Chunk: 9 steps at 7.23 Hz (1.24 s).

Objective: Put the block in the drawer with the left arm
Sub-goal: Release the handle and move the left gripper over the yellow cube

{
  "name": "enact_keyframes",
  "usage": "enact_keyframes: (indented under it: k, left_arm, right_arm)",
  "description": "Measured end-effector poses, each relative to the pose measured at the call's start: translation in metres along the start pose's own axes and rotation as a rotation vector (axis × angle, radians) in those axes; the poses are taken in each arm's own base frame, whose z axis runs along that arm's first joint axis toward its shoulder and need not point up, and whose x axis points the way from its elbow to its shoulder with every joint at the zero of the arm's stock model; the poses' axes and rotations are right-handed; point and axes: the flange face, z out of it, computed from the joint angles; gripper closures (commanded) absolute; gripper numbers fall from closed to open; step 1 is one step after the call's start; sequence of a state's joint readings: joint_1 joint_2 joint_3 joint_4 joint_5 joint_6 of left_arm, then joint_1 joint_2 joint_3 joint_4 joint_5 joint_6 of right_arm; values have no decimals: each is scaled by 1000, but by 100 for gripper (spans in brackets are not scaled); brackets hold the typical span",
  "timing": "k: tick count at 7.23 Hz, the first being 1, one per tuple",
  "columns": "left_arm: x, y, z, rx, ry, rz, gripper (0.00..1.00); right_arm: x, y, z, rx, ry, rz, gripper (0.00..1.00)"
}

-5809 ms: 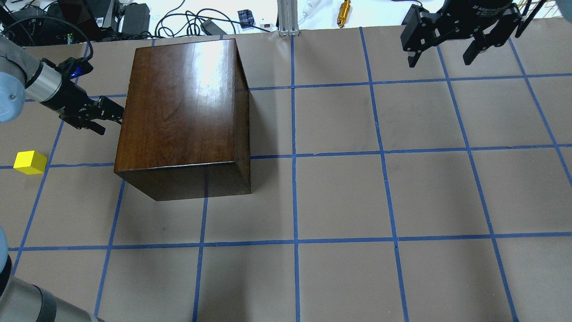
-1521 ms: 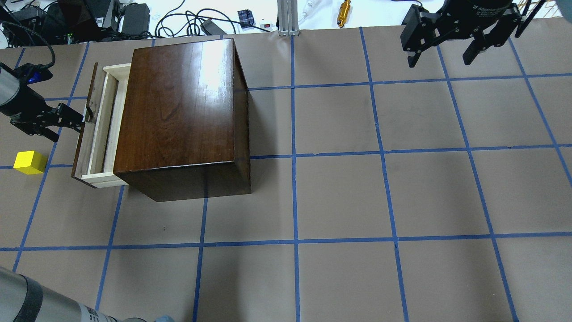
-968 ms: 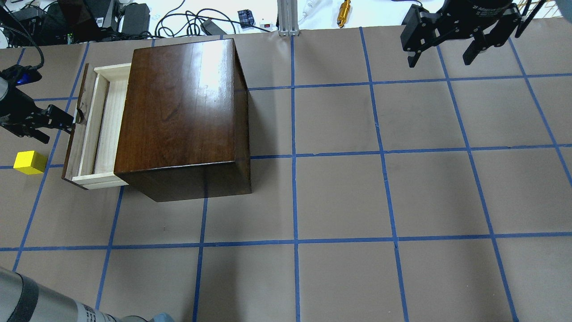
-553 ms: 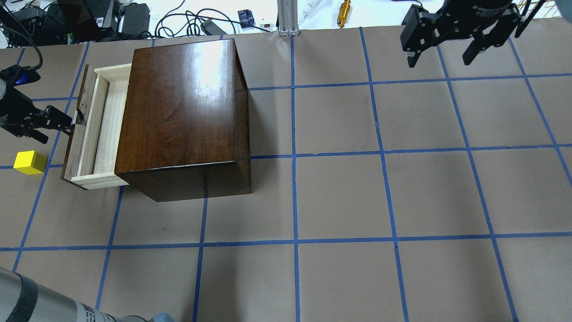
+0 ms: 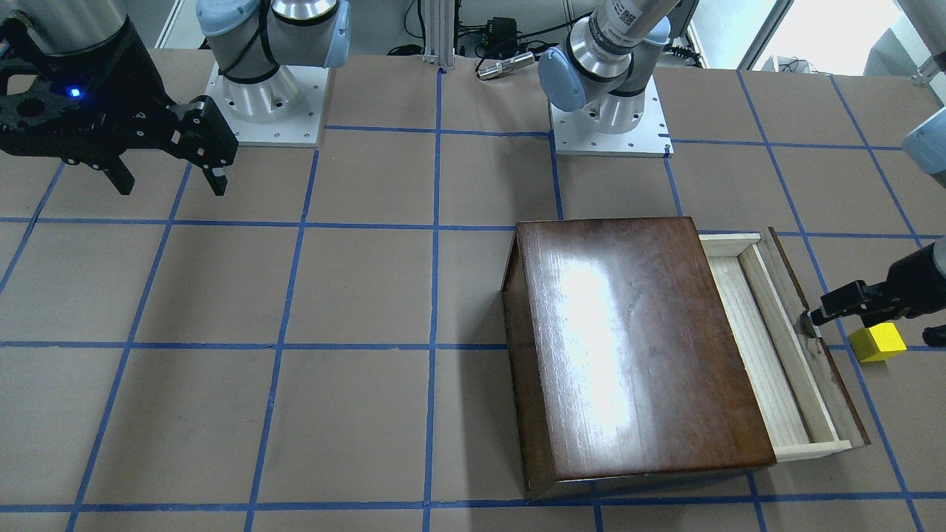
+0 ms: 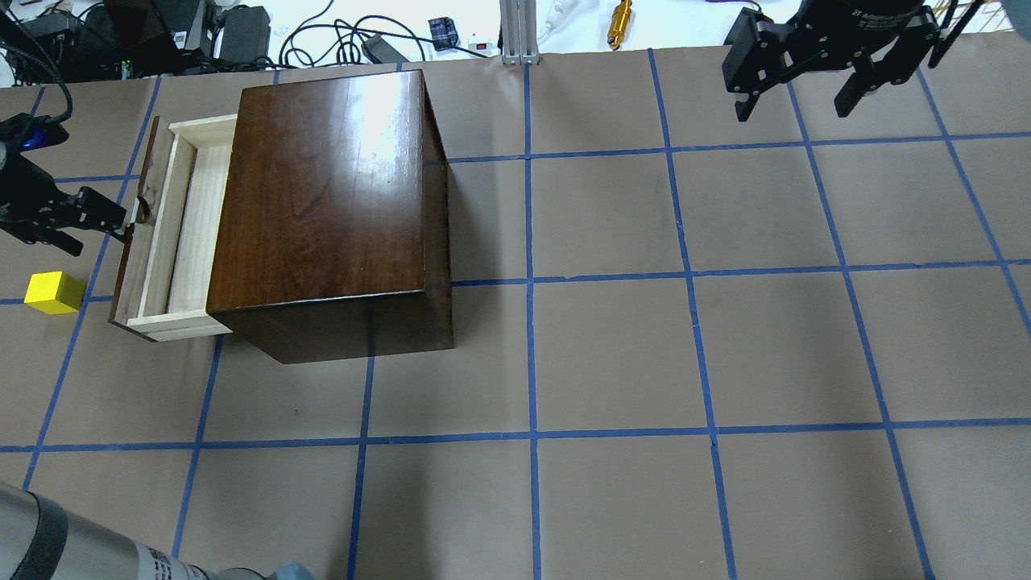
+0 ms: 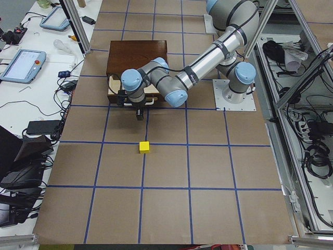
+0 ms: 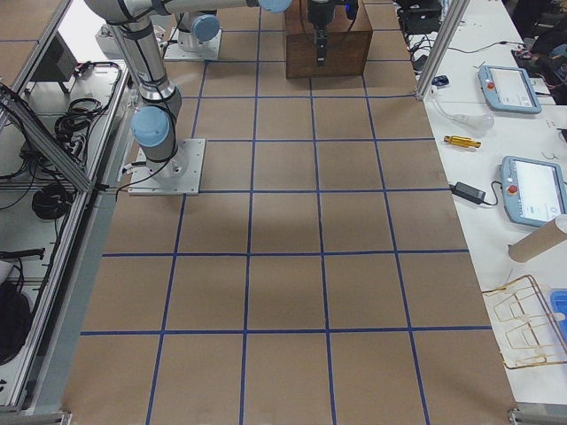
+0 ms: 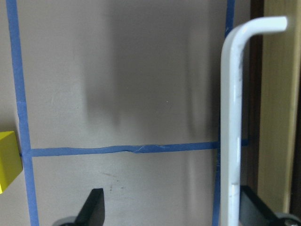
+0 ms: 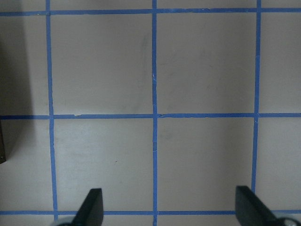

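Observation:
The yellow block [image 6: 53, 292] sits on the table, outside the drawer's front panel, and also shows in the front view [image 5: 876, 343] and at the left wrist view's left edge [image 9: 8, 160]. The drawer [image 6: 173, 234] stands pulled out of the dark-brown box [image 6: 330, 185], its pale tray showing nothing inside [image 5: 761, 347]. My left gripper [image 6: 98, 234] is at the drawer front, open. In the left wrist view the white handle [image 9: 231, 117] runs between the fingers, close to the right-hand one. My right gripper [image 6: 791, 111] is open and empty, far from the box.
The box stands at the table's far left part in the overhead view. Cables and small devices [image 6: 242, 32] lie beyond the table's back edge. Both arm bases [image 5: 266, 96] are bolted at the robot's side. Brown paper with a blue tape grid covers the table.
My left gripper pulled the drawer out of the box toward the overhead view's left; in the last half second it only crept a little further. The block and right arm stayed put.

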<state>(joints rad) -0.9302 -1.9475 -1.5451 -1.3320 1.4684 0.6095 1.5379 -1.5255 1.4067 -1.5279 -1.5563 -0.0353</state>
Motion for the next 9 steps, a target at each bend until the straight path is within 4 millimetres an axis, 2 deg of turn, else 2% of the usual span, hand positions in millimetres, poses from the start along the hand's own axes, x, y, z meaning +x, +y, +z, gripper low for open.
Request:
enact_keyframes:
  k: [2,4,7,9]
  left_arm:
    - [-11,-3,-28,7,-6,4,0]
    - [-22,-1,-36,-3,-22,107,0]
    - [-61,4,-23,-8,-40,192,0]
    - [-83,7,-14,-40,-81,336,0]
  right_arm:
    - [0,0,0,0,-1,-1,0]
    - [0,0,0,0,-1,0,0]
    - [0,0,0,-1,-1,0,0]
    - [0,0,0,0,-1,0,0]
